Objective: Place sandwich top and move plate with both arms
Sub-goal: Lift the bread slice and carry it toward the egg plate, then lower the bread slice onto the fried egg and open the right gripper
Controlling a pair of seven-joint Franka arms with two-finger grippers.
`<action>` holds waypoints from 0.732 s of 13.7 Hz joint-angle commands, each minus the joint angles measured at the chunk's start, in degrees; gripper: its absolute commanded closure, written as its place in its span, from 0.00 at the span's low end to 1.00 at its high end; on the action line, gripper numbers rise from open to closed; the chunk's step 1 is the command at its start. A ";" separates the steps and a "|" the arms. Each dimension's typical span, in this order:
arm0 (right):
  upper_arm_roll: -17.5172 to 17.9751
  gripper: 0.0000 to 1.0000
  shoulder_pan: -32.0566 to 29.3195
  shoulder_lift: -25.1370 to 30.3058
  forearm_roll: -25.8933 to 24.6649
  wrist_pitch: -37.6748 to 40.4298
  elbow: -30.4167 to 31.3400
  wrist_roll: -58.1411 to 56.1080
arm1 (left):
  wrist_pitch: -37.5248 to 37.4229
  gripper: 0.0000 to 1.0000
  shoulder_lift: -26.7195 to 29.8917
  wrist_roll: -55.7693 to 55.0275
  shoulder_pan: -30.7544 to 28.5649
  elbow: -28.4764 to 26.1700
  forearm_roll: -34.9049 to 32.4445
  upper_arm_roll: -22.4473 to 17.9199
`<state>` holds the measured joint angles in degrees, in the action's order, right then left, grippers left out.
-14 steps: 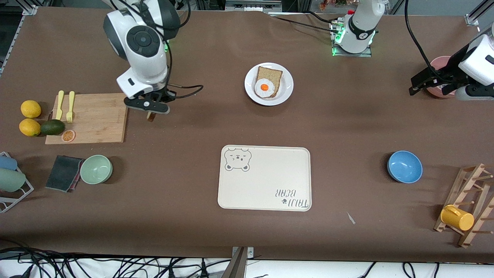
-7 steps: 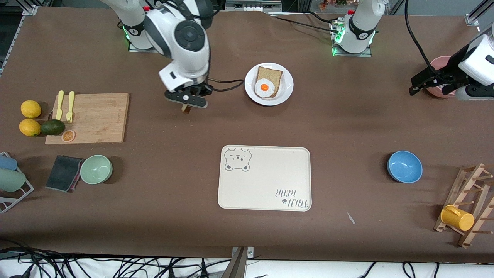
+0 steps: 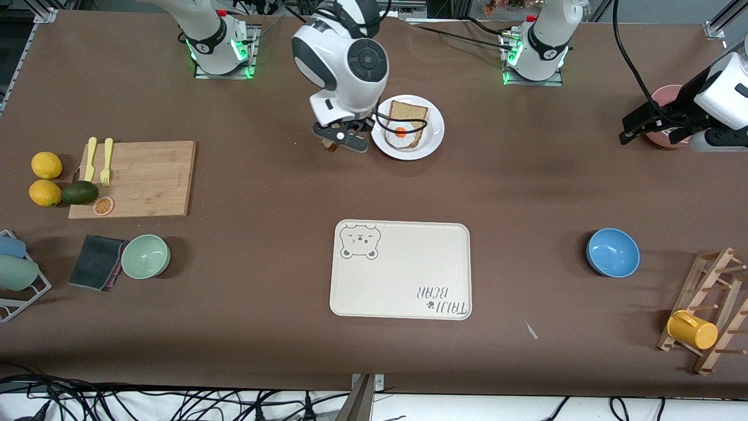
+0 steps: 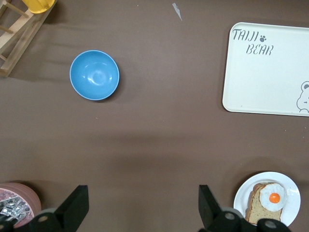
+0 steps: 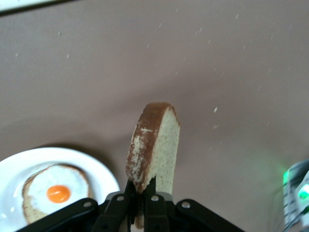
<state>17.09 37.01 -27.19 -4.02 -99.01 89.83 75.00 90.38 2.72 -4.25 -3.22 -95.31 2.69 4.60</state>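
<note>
At a brown table [image 3: 526, 193] set like a play kitchen, we see two white jointed robot arms mid-task. The right arm [image 3: 345, 64] reaches out from its green-lit base, and its black two-finger gripper [image 3: 334, 142] hangs over bare tabletop just beside the round white plate [image 3: 435, 131], fingers pinched tight on the tan, speckled bread slice with a dark crust [image 5: 153, 147], the sandwich top. We judge the slice is held on edge, by its upper end, so it can be tipped flat onto the stack. The left arm [image 3: 721, 96] waits at its own end of the table, its gripper [image 4: 140, 210] spread wide and empty, over bare table beside a pink bowl [image 3: 666, 99], likely kept clear until the plate needs two hands. Nearer the camera lies the cream rectangular tray with a bear drawing [image 3: 403, 280], which we take to be a likely landing spot. On the plate, a narrower bread slice [image 3: 411, 112] carries a toy fried egg [image 3: 401, 133], awaiting its lid.
</note>
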 commanded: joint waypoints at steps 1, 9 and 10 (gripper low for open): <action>-3.98 0.99 5.60 -5.67 4.18 2.69 -8.16 5.93 | -1.35 0.00 -0.70 0.21 -0.30 1.88 -0.84 0.33; -5.92 0.99 11.59 -9.37 8.33 4.53 -15.03 13.50 | -1.35 0.00 -0.78 0.21 -0.30 1.80 -0.84 0.33; -5.92 0.98 11.94 -9.72 8.42 4.45 -15.47 13.85 | -1.35 0.00 -0.70 0.21 -0.30 1.80 -0.84 0.33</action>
<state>12.33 46.89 -35.38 3.31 -96.41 77.74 87.06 90.38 2.69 -4.25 -3.22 -95.31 2.69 4.60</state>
